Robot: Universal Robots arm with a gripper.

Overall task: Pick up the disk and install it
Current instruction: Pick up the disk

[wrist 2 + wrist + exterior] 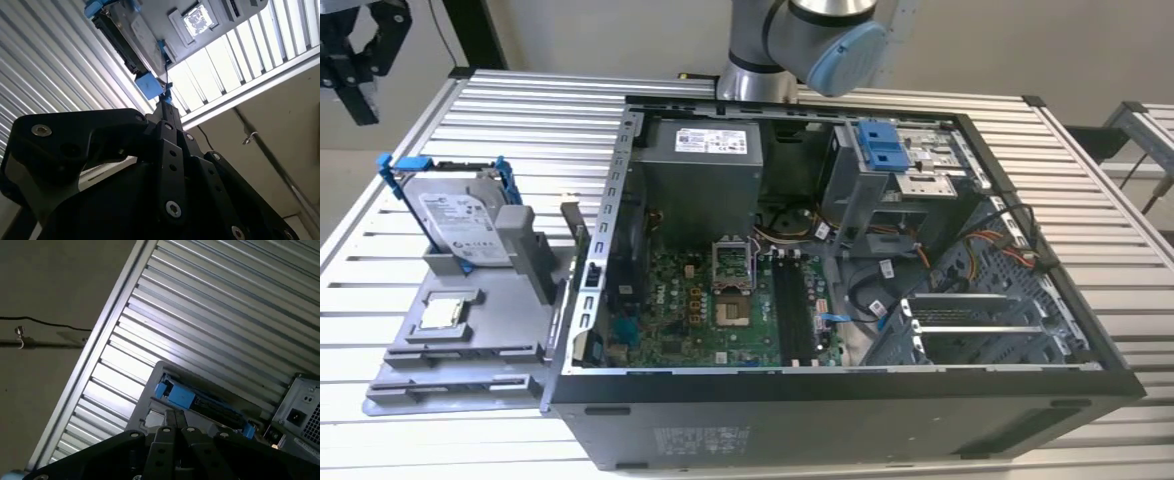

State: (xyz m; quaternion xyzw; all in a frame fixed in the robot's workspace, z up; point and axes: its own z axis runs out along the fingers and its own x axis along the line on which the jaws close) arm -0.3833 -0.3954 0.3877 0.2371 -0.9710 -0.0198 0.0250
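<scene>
Hovering claw [173,415] over table [520,110] edge, disk [460,225] upright in holder [467,340]

The table [507,110] is pale silver metal, ribbed in even parallel stripes. The disk [458,225] is silver with a white printed label and a bright blue frame. The holder [454,340] is plain mid-grey, and the small chip [443,312] is shiny silver. The computer case [854,420] is dark grey, its circuit board [720,310] green, with a blue bracket [883,145] and orange wires [974,262]. The gripper [166,102] is matt black. The arm [781,40] is silver-grey with a light blue cap [847,55].
</scene>
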